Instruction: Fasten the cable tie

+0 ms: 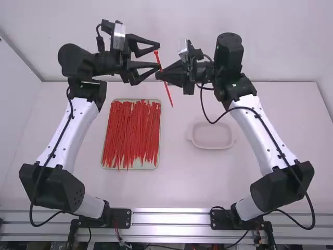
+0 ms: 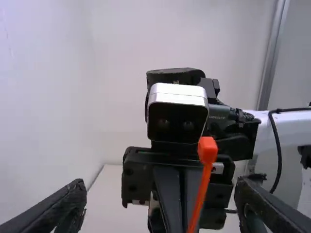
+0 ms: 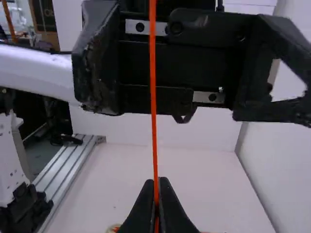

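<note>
A single red cable tie (image 1: pixel 165 83) is held up above the table's far side, pinched in my shut right gripper (image 1: pixel 161 73). Its head end points up and its tail hangs down toward the tray. In the right wrist view the fingertips (image 3: pixel 146 194) are closed on the strap (image 3: pixel 152 97), which runs straight up in front of the left gripper's black body. My left gripper (image 1: pixel 156 57) faces the right one with its jaws wide open on either side of the tie's upper end, not touching it. The tie's square head (image 2: pixel 207 146) stands between my left gripper's (image 2: pixel 160 184) spread fingers.
A beige tray (image 1: pixel 159 156) piled with several red cable ties (image 1: pixel 132 134) lies left of centre on the table. A shallow white dish (image 1: pixel 212 135) sits to its right. White walls close in the back and sides.
</note>
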